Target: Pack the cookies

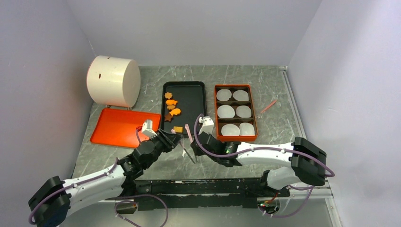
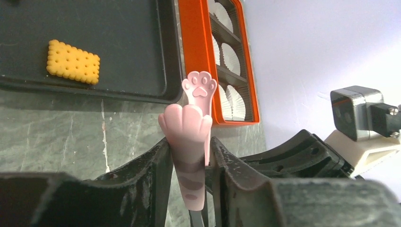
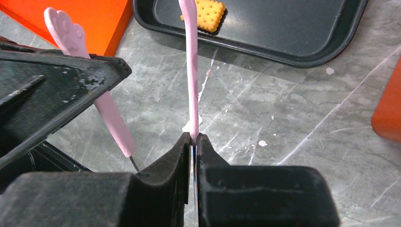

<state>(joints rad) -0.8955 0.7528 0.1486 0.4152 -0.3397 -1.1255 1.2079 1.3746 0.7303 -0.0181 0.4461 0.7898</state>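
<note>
Several cookies [image 1: 172,108], mostly orange with one dark brown, lie on the black tray [image 1: 194,101]. The square one [image 1: 178,129] is nearest and also shows in the left wrist view [image 2: 73,62] and the right wrist view [image 3: 207,13]. Pink cat-paw tongs [image 1: 188,133] stand between both grippers, just in front of the tray. My left gripper [image 2: 189,156] is closing around the tongs [image 2: 187,142]. My right gripper [image 3: 194,139] is shut on one thin arm of the tongs [image 3: 191,71]. The other arm [image 3: 111,113] runs past the left gripper's finger.
An orange box [image 1: 235,87] with white paper cups [image 1: 226,111] in its compartments stands right of the tray. An orange lid [image 1: 118,127] lies at the left, with a white cylinder [image 1: 113,80] behind it. A thin pink stick [image 1: 267,107] lies at the far right.
</note>
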